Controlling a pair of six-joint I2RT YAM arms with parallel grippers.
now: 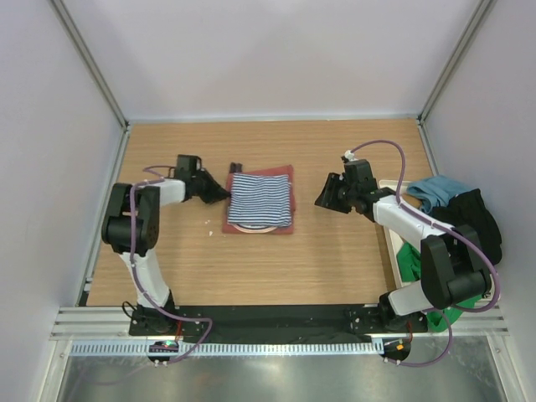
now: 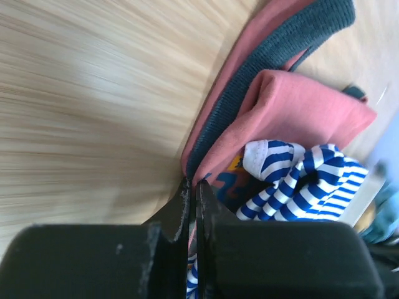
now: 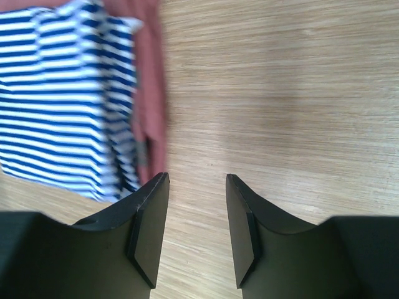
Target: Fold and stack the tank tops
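Tidying the stack, I think: the left gripper (image 2: 192, 182) pinches the red tank top (image 2: 299, 106) at its edge, and the right gripper (image 3: 196, 180), open and empty, stays over the bare wood right of the stack.

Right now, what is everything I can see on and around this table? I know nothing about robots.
striped tank top: one, navy and white, folded, lying on the red tank top, mid-table
red tank top: one, rust red with dark trim, folded, under the striped one
table: one, light wood
tray: one, white, at the table's right edge
teal cloth: one, heaped by the tray, far end
black cloth: one, beside the teal one
green cloth: one, near end of the tray
left end effector: one, black, shut, apparently pinching the red tank top's left edge
right end effector: one, black, open, over bare wood right of the stack
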